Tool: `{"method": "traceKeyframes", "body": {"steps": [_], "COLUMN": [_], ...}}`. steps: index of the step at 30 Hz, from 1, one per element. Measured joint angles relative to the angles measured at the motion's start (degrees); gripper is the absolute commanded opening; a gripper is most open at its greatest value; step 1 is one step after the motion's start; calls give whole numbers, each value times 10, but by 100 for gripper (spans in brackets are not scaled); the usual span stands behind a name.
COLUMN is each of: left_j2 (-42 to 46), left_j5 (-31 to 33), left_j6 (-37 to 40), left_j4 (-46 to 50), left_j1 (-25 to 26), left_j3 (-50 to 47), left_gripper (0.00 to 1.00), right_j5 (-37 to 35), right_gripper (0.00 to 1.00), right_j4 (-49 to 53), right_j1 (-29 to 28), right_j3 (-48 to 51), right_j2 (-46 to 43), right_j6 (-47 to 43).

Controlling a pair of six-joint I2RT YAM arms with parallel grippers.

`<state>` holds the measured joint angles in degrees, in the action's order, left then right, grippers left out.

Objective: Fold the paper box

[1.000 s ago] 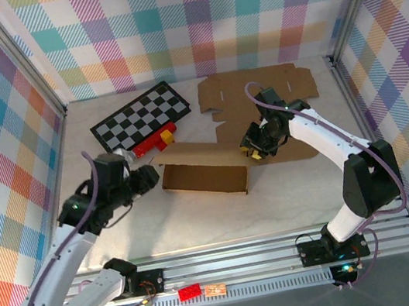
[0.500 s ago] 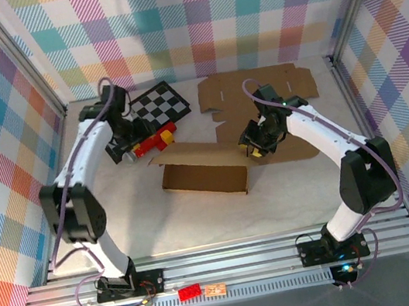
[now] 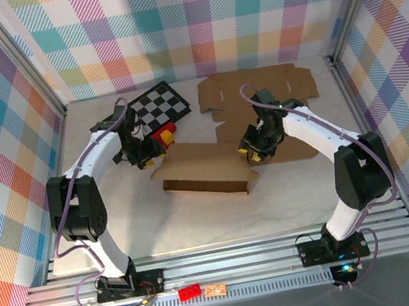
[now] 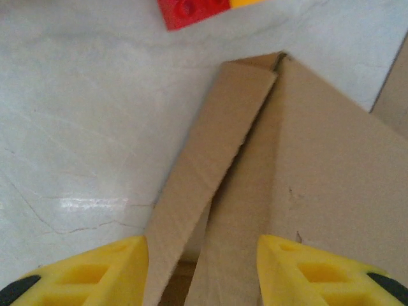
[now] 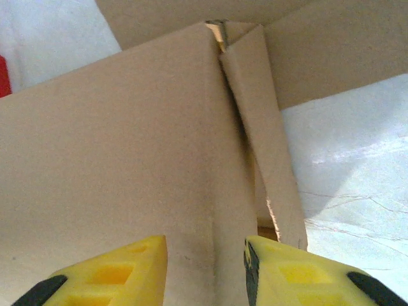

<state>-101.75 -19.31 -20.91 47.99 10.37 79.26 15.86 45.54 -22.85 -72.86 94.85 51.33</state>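
The paper box (image 3: 203, 170) is a brown cardboard box, partly folded, lying mid-table. My left gripper (image 3: 146, 152) is at its left end. In the left wrist view the yellow fingers (image 4: 95, 274) of the left gripper (image 4: 203, 274) stand apart, astride a narrow end flap (image 4: 204, 159) and the wide panel (image 4: 319, 159); the flap's edge touches the left finger. My right gripper (image 3: 253, 148) is at the box's right end. The right gripper (image 5: 205, 268) is open over a creased panel (image 5: 127, 140), with a side flap (image 5: 268, 146) just right of it.
A checkerboard (image 3: 151, 107) lies at the back left, with a red and yellow brick toy (image 3: 161, 137) beside it, close to my left gripper. A flat cardboard sheet (image 3: 260, 87) lies at the back. Metal frame rails line the sides.
My left arm swung from the near left, past the checkerboard, to the box's left end. The box's raised flap has come down lower. The right gripper has barely moved.
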Motion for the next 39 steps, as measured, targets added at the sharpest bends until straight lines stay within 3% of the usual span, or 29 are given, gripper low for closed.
{"method": "traceKeyframes", "body": {"steps": [7,16,30,39], "left_j2": [18,26,26,-4], "left_j5": [3,2,-25,-49], "left_j6": [0,12,23,28], "left_j4": [-17,-17,-49,-86], "left_j1": [2,5,5,7], "left_j3": [-51,-59,-59,-79], "left_gripper": [51,54,54,45], "right_j5": [-6,-26,-24,-19], "right_gripper": [40,62,54,49], "right_j4": [0,-3,-47,-59], "right_j1": [0,0,4,8], "right_j3": [16,22,77,81], "right_j2": [5,7,15,31], "right_j6": [-14,-73,-131,-145]}}
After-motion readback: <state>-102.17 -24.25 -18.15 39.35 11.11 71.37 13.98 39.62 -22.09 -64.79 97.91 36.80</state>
